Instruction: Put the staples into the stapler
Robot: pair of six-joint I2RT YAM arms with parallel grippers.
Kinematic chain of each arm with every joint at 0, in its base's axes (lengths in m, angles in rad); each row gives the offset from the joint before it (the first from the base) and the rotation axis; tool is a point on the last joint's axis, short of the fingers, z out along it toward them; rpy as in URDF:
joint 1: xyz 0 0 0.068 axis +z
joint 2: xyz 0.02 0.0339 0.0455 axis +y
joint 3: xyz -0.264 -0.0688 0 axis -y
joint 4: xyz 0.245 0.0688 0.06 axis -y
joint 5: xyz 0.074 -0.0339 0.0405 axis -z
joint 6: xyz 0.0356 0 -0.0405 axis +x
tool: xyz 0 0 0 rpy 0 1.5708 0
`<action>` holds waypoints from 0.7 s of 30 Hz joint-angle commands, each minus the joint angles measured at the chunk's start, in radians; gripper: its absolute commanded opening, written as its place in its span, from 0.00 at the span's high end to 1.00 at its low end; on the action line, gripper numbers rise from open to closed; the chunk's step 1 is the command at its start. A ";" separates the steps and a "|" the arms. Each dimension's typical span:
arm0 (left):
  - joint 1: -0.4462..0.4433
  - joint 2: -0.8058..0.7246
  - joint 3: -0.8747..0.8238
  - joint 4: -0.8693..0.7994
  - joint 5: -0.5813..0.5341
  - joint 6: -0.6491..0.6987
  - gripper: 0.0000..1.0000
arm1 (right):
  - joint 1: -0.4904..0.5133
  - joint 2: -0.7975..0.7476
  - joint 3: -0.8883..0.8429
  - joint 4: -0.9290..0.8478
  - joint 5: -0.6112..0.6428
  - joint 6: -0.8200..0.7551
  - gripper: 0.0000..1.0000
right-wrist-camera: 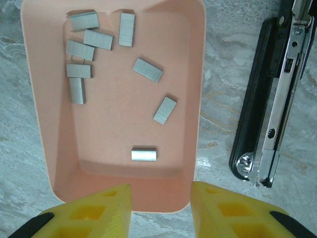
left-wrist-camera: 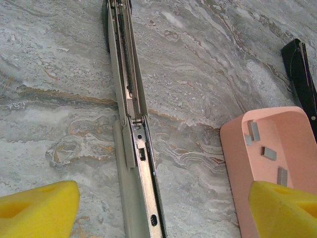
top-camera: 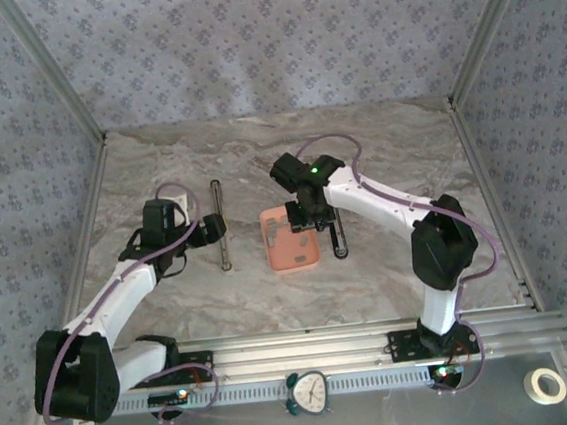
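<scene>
1. Cut off: in the left wrist view the grey stapler [left-wrist-camera: 131, 124] is running out of frame at 12 and 6 o'clock. It is lying opened flat with its spring rail facing up. In the right wrist view the black stapler [right-wrist-camera: 270, 104] is being cropped at 12 o'clock.
2. Hard to make out: from the top view the right gripper [right-wrist-camera: 161, 208] is covering the 12 o'clock end of the pink tray [right-wrist-camera: 49, 148], and the tray's contents are too small to read there.
3. Task item: the staples [right-wrist-camera: 147, 70] are lying loose in the tray. Six are clustering toward 11 o'clock, two are sitting near the middle, and one is lying alone toward 6 o'clock.
4. The right gripper is hovering over the tray's upper right part with its fingers parted a small way and gripping nothing. It is not touching the rim.
5. The left gripper [left-wrist-camera: 163, 198] is spread wide and holding nothing, with the grey stapler lying on the table [top-camera: 378, 153] between its fingers.
6. Surroundings: the black stapler is lying opened just beside the tray at 3 o'clock. The grey one is lying well apart at 9 o'clock. A clock [top-camera: 308, 391] and a tape roll [top-camera: 549, 384] are sitting at the near edge.
</scene>
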 commanded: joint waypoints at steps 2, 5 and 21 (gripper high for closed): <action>-0.009 -0.002 -0.011 -0.013 -0.017 -0.026 0.11 | 0.008 0.019 0.025 -0.026 0.026 0.124 0.61; -0.009 -0.008 -0.027 0.006 -0.014 -0.044 0.11 | 0.009 0.043 0.026 -0.027 0.028 0.168 0.60; -0.009 -0.006 -0.038 0.024 -0.014 -0.045 0.10 | 0.002 0.179 0.030 0.022 0.071 0.242 0.56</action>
